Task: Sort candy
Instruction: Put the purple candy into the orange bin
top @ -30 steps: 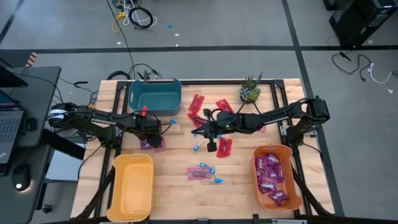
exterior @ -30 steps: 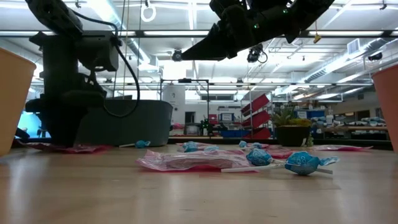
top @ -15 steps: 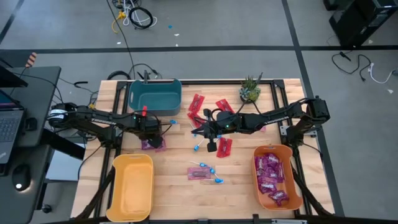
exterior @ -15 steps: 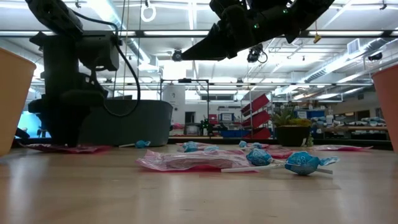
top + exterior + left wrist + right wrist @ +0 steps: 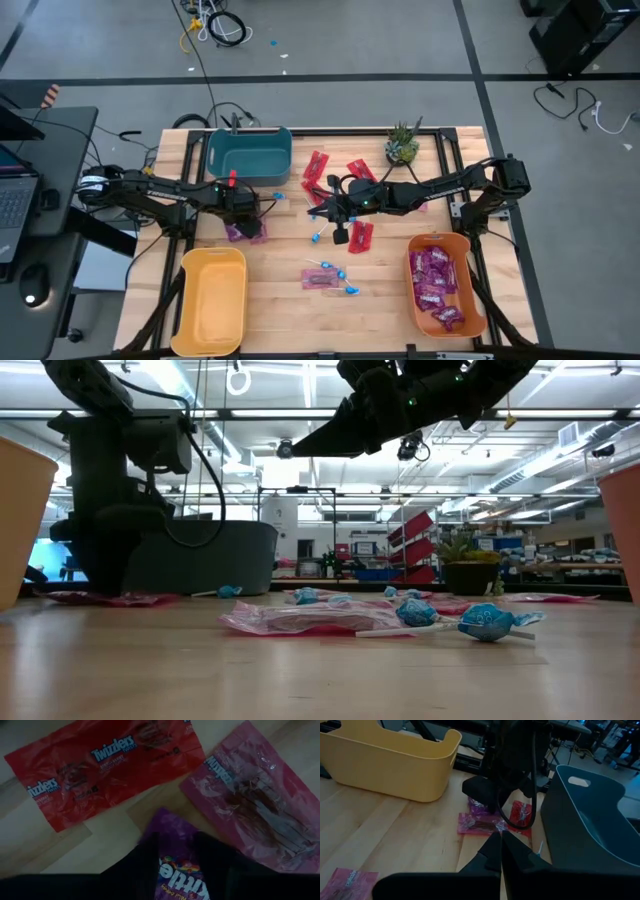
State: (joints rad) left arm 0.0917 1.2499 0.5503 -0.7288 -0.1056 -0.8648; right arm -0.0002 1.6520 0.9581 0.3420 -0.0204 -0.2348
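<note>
While the left claw [image 5: 243,212] sits low on the left side of the table [image 5: 280,310], just near of the teal bin [image 5: 248,152], its fingers [image 5: 145,865] are closing around a purple Skittles packet [image 5: 175,870]. A red Twizzlers packet [image 5: 107,765] and a pale pink Twizzlers packet [image 5: 255,805] lie flat just beside it. The right claw [image 5: 338,226] hangs above the middle of the table with its fingers closed together and nothing between them.

The rest of the candy is scattered: red packets [image 5: 318,165] on the far middle, blue lollipops [image 5: 340,274] and another pink packet [image 5: 320,279] toward the near middle, and a heap of purple packets [image 5: 436,280] already in the orange bin [image 5: 410,275] at the near right. The yellow bin [image 5: 212,300] at the near left shows no candy.

These packets look very light, thin and crinkly, with glossy film that is probably slippery, so a pinch on a crimped end or a raised fold should hold better than a flat face. The lollipops would likely roll; taking the wrapped head seems safer than the thin stick.
</note>
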